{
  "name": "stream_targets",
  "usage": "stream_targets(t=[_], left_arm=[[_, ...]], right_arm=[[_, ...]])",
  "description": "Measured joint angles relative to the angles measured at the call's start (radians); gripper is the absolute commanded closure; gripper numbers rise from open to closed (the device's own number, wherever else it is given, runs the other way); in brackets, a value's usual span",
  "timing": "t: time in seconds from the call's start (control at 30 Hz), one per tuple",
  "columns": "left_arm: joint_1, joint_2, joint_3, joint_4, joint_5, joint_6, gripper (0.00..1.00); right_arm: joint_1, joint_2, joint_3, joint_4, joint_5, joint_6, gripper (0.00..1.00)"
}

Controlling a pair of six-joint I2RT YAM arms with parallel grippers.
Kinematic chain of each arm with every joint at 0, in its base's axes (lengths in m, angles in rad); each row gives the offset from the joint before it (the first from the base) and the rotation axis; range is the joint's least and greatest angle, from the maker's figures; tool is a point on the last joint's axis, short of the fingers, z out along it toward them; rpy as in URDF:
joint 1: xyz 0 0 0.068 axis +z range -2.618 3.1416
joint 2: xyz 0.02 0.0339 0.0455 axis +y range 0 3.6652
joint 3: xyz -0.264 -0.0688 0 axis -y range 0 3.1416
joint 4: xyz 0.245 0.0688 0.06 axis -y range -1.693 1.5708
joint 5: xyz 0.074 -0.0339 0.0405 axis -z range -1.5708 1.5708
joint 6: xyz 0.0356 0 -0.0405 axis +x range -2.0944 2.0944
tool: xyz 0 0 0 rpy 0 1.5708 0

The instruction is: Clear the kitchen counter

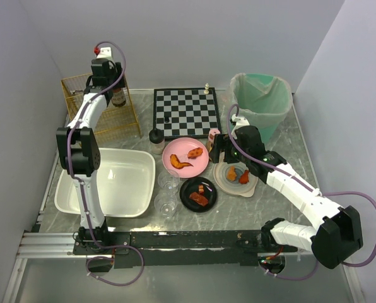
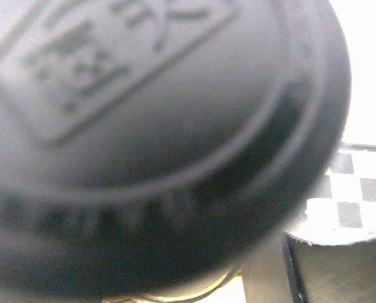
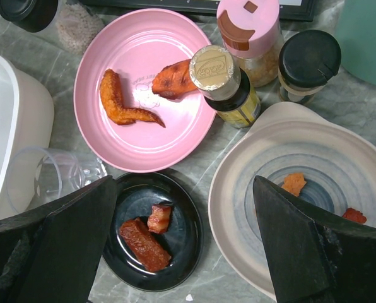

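Observation:
The grey marble kitchen counter (image 1: 282,148) carries a pink plate (image 1: 173,150) (image 3: 137,50) with two fried pieces, a black plate (image 1: 187,189) (image 3: 182,214) with two meat chunks and a grey plate (image 1: 229,187) (image 3: 251,189) with orange scraps. My right gripper (image 1: 218,151) (image 3: 183,183) hangs open over the gap between the black and grey plates, holding nothing. My left gripper (image 1: 107,79) reaches to the back left and is shut on a dark bottle (image 1: 117,96) at the gold wire basket (image 1: 99,117). The bottle's black cap (image 2: 156,126) fills the left wrist view and hides one of the fingers.
A gold-capped bottle (image 3: 226,82), a pink-lidded jar (image 3: 251,38) and a black-lidded shaker (image 3: 308,63) stand between the plates. Clear cups (image 1: 168,183) sit beside the white tub (image 1: 106,183). The chessboard (image 1: 187,112) and green bin (image 1: 261,104) are at the back.

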Motion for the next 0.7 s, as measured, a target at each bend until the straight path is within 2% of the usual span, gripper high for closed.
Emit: stream_targets(t=[0.17,0.43,0.7], left_arm=[[0.005,-0.006,-0.067,0.064,0.008,-0.023,0.95],[0.005,-0.020,-0.103,0.105,0.015,-0.034,0.44],[0.005,-0.021,-0.104,0.106,0.015,-0.034,0.29]], right_arm=[[0.000,0.000,0.000,0.000,0.000,0.000,0.05],[0.000,0.000,0.000,0.000,-0.001,0.005,0.05],[0.000,0.000,-0.005,0.001,-0.005,0.007,0.05]])
